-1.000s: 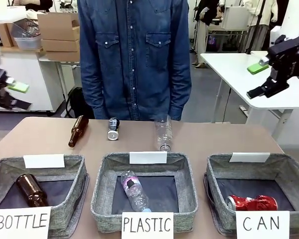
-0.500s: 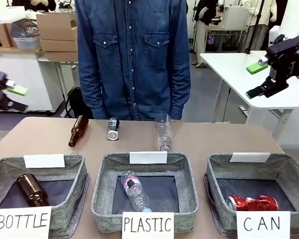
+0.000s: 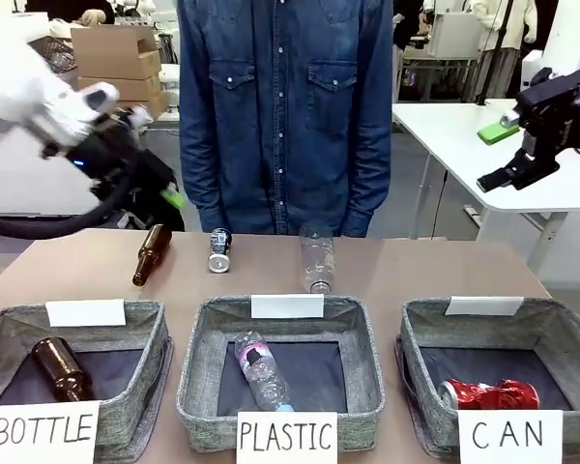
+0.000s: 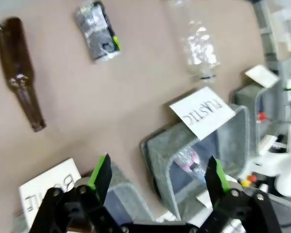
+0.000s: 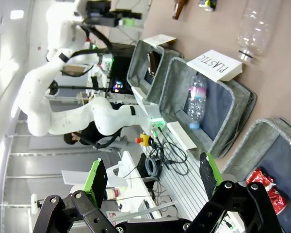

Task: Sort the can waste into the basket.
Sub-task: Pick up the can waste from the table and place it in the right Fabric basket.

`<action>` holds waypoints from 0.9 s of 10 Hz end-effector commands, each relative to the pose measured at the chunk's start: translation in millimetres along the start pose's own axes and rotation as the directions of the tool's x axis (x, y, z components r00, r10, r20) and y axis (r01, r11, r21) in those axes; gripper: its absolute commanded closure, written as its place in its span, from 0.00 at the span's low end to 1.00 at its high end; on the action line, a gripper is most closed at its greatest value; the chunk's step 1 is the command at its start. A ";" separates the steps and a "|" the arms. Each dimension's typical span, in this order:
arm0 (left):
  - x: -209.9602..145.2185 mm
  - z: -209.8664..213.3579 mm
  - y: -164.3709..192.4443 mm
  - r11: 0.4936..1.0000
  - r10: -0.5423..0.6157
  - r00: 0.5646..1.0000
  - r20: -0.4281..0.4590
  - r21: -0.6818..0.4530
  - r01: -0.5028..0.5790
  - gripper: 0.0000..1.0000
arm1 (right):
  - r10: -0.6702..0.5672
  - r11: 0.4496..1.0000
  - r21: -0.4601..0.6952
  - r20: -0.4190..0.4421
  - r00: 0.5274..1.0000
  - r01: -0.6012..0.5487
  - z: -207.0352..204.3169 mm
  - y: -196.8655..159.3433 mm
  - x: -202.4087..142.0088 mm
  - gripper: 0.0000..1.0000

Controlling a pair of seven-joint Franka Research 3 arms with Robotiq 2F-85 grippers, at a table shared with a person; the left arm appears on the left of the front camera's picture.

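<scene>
BOTTLE sign (image 3: pixel 43 432), PLASTIC sign (image 3: pixel 286 436), CAN sign (image 3: pixel 509 435), red can (image 3: pixel 490 393) in CAN basket (image 3: pixel 561 311)

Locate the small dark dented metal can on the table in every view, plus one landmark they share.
Front view: the dark dented metal can lies left of centre, between the brown glass bottle and the clear plastic bottle.
Left wrist view: upper left, right of the brown bottle.
Right wrist view: cut by the top edge, right of the brown bottle.
Shared landmark: that brown bottle.

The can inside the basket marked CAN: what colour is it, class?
The can is shiny red; the front view shows it best.
</scene>
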State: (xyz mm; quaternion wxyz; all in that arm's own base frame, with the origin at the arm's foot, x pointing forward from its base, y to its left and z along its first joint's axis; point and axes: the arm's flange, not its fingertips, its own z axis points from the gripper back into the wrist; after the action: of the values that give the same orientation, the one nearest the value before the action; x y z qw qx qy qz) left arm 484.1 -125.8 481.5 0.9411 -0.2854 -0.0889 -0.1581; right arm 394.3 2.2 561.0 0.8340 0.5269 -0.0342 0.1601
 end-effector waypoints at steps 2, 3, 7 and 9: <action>25.9 -41.2 -5.3 0.991 0.033 0.996 -0.083 0.133 -0.022 0.00 | 0.020 1.000 0.002 -0.008 1.000 -0.020 2.5 0.0 -0.1 0.00; 31.7 -70.1 -7.4 0.981 0.048 0.996 -0.073 0.192 -0.034 0.00 | 0.020 1.000 0.002 -0.008 1.000 -0.020 2.5 0.0 -0.1 0.00; 50.0 -153.8 -10.2 0.899 0.134 0.989 0.061 0.412 -0.147 0.00 | 0.020 1.000 0.002 -0.008 1.000 -0.020 2.5 0.0 -0.1 0.00; 77.3 -170.7 -0.4 0.853 0.190 0.977 0.102 0.476 -0.215 0.00 | 0.020 1.000 0.002 -0.008 1.000 -0.020 2.5 0.0 -0.1 0.00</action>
State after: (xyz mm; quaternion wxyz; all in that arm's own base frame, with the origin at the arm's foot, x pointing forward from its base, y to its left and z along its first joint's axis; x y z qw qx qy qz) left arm 548.3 -231.6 356.3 0.9867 -0.0843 -0.1264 -0.0579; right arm 394.3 2.2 561.0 0.8340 0.5269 -0.0341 0.1600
